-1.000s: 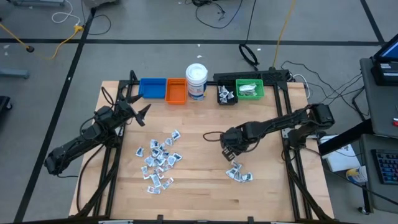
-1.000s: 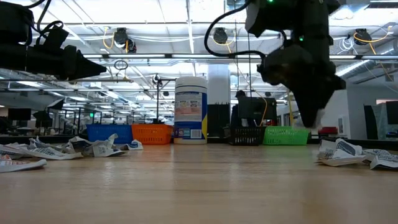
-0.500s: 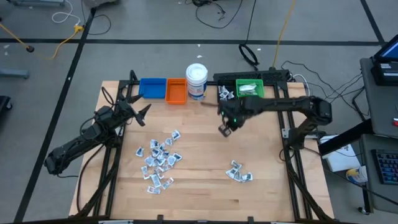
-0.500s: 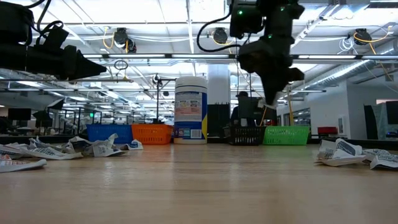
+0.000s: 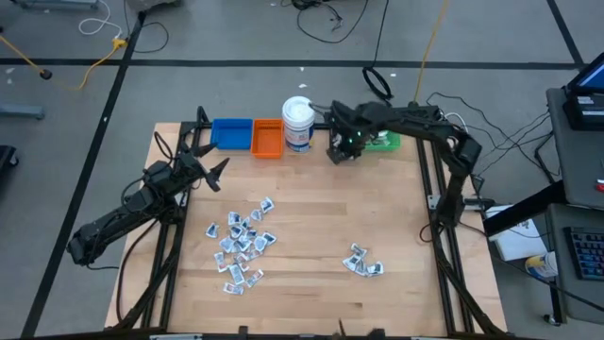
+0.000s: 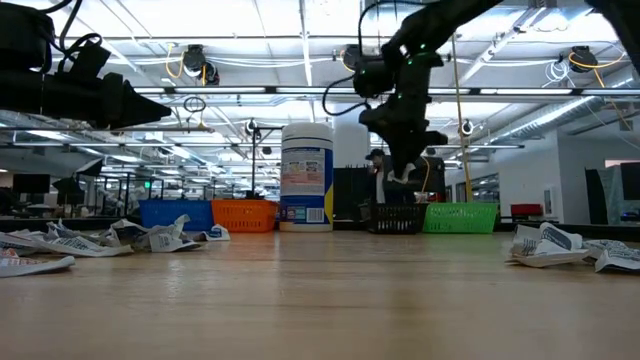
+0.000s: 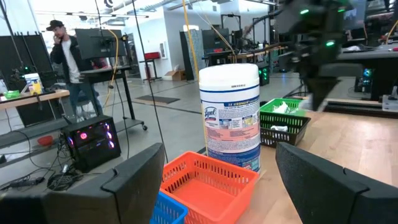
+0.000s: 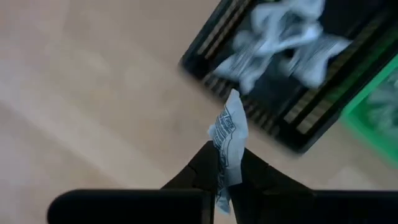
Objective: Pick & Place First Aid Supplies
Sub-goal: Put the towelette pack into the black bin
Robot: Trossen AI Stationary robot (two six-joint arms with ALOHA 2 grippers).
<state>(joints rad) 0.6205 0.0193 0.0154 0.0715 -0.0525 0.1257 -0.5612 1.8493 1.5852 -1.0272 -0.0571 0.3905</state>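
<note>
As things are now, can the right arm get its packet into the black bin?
Probably yes. The right gripper is shut on a packet and hangs beside the black bin, which is open on top with a few packets inside; nothing blocks the way.

four bins (image 5: 231, 133), one jar (image 5: 298, 123), many scattered packets (image 5: 242, 243), two arms (image 5: 127, 215)

White packet (image 8: 227, 144) pinched between fingers (image 8: 200, 167)
</note>
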